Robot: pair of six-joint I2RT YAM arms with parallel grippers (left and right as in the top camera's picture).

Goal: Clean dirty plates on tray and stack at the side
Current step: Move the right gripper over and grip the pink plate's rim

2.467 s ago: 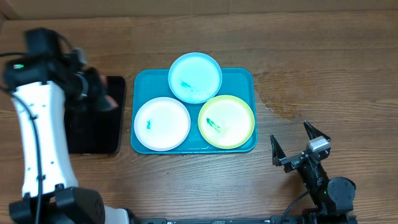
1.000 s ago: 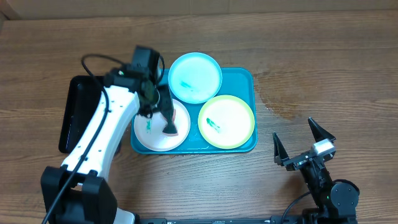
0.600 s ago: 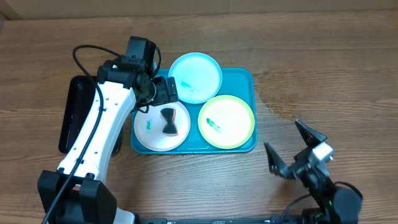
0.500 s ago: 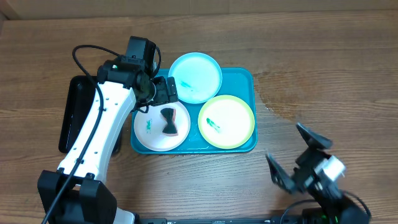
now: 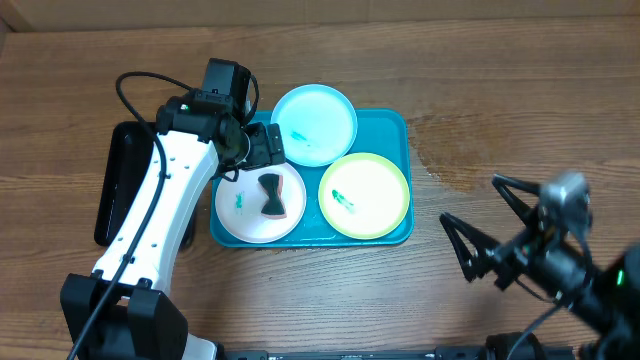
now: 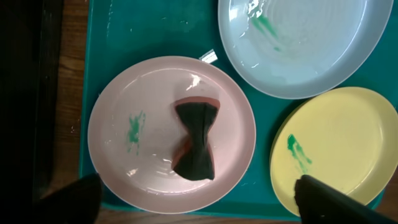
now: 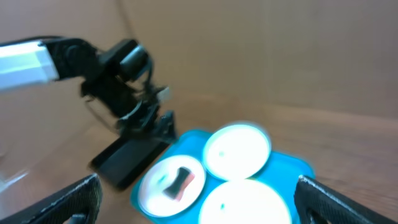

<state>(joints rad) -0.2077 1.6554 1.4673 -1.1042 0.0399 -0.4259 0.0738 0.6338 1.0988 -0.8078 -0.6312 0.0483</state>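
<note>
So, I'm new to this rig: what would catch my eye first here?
A dark, pinched sponge lies on the white plate, leftmost in the turquoise tray, with the open left gripper over its far edge. Teal smears mark it, the light blue plate and the yellow plate; the right gripper hangs open beside the tray.

Inspection finding: no legible text, label, brand, number or sign in any view. The white plate (image 6: 143, 158), light blue plate (image 6: 311, 43), yellow plate (image 6: 339, 143), turquoise tray (image 6: 155, 31), black tray (image 5: 112, 200) and white arm casing (image 5: 160, 205) carry no readable marking. The right wrist view is too blurred to read
</note>
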